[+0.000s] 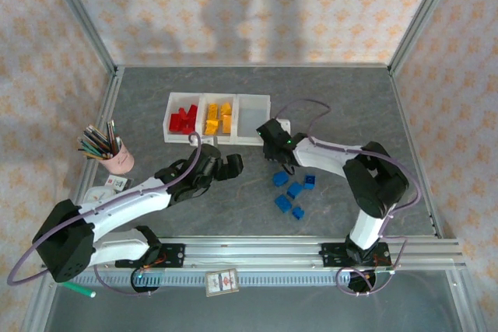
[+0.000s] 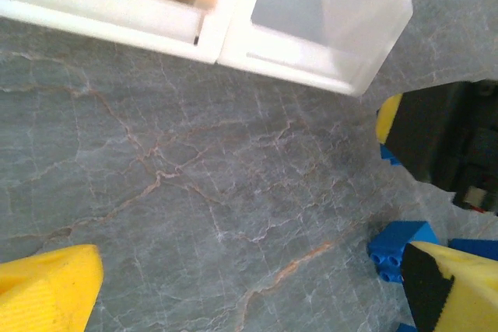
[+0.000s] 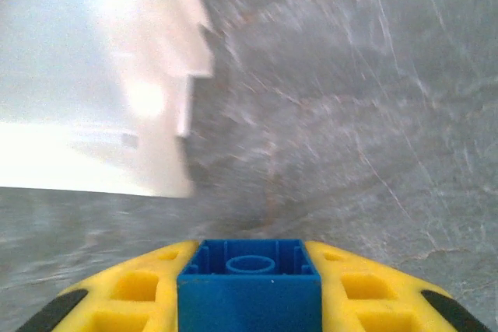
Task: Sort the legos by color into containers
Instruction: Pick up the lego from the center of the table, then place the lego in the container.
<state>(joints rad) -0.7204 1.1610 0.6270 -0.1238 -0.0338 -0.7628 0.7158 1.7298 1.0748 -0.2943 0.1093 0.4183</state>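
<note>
While five blue legos (image 1: 294, 190) are counted loose on the table (image 1: 156, 99), a sixth blue brick (image 3: 249, 293) is clamped by the right gripper (image 3: 249, 270) beside the containers (image 1: 218, 139), which have three compartments. Red bricks (image 1: 184, 118) and yellow bricks (image 1: 218, 118) are binned left and middle. Left gripper (image 2: 249, 293) jaws are spread wide. Print on the card (image 1: 222, 281) is too small to be read.

free: table (image 1: 233, 211) centre | blocking: containers (image 1: 218, 140) rear, cup (image 1: 119, 162) left, blue legos (image 1: 292, 190) right

Even light noted; soft shadows cast on far wall (image 1: 233, 5). In right wrist view, bin (image 3: 85, 75) overexposed and blurred.
</note>
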